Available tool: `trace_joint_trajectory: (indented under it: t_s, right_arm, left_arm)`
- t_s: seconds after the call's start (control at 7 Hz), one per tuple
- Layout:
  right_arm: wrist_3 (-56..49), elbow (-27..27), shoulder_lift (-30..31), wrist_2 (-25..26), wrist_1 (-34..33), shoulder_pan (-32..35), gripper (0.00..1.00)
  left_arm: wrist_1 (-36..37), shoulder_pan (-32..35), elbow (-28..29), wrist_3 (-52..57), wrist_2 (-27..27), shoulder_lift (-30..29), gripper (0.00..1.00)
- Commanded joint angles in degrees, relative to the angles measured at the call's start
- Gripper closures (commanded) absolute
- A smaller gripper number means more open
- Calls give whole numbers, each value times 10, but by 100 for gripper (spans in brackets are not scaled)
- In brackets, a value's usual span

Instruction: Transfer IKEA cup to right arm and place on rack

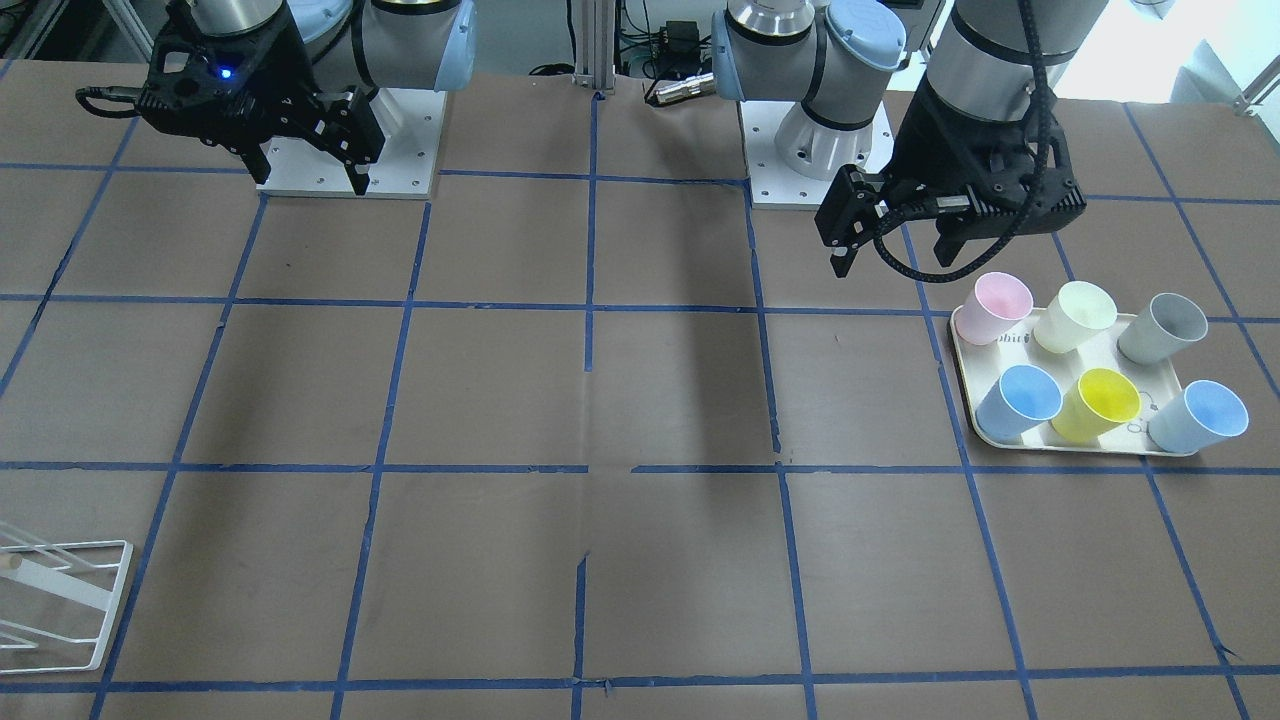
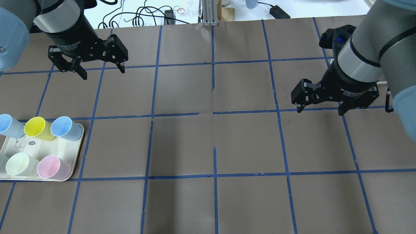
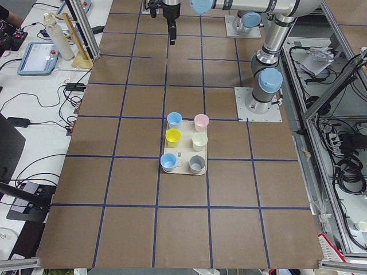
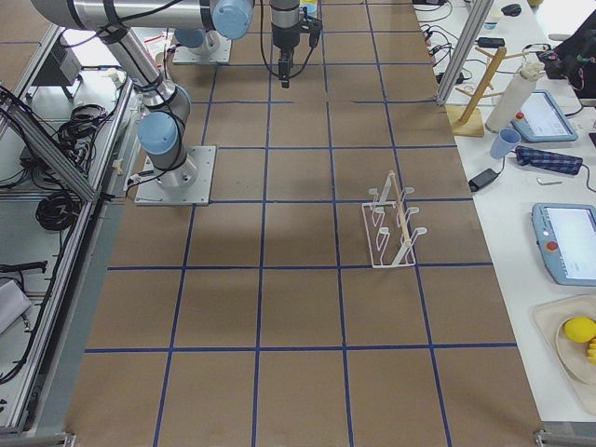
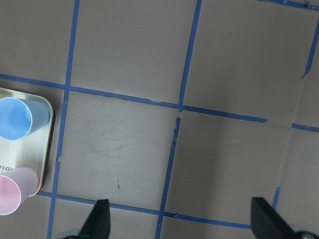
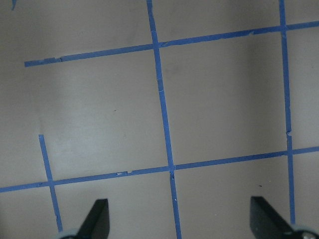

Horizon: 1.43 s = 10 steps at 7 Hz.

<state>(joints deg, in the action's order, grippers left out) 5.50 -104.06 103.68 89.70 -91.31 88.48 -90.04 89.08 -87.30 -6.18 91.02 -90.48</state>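
The pale pink IKEA cup (image 1: 990,308) stands on the cream tray (image 1: 965,375), at its corner nearest the robot and the table's middle; it also shows in the overhead view (image 2: 53,167) and at the edge of the left wrist view (image 5: 12,193). My left gripper (image 1: 893,262) hangs open and empty above the table, beside the tray and apart from the cup. My right gripper (image 2: 320,112) is open and empty over bare table. The white wire rack (image 4: 393,223) stands on the right arm's side, partly cut off in the front view (image 1: 60,600).
The tray also holds a cream-white cup (image 1: 1075,315), a grey cup (image 1: 1160,328), a blue cup (image 1: 1020,400), a yellow cup (image 1: 1097,403) and a light blue cup (image 1: 1200,418). Blue tape lines grid the brown table. Both arm bases stand at the table's robot-side edge.
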Motion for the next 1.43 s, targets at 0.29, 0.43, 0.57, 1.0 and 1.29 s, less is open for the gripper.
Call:
trace_joint_trajectory:
  t_s: [0.29,0.43,0.57,1.0,1.29]
  right_arm:
    - [-3,0,-3,1,-2,0,0]
    - [-6,0,-3,0,-5,0,0]
    - [4,0,-5,0,-6,0,0]
    - [4,0,-14,-1,-4,-1,0]
    - [3,2,-15,0,-5,-2,0]
  left_arm:
    - [1,0,-2,36,0,-1,0]
    - [0,0,-2,38,0,-1,0]
    - [1,0,-1,58,0,-2,0]
    - [-1,-62,-70,157,0,23,0]
    - [-3,-130,-119,275,4,64,0]
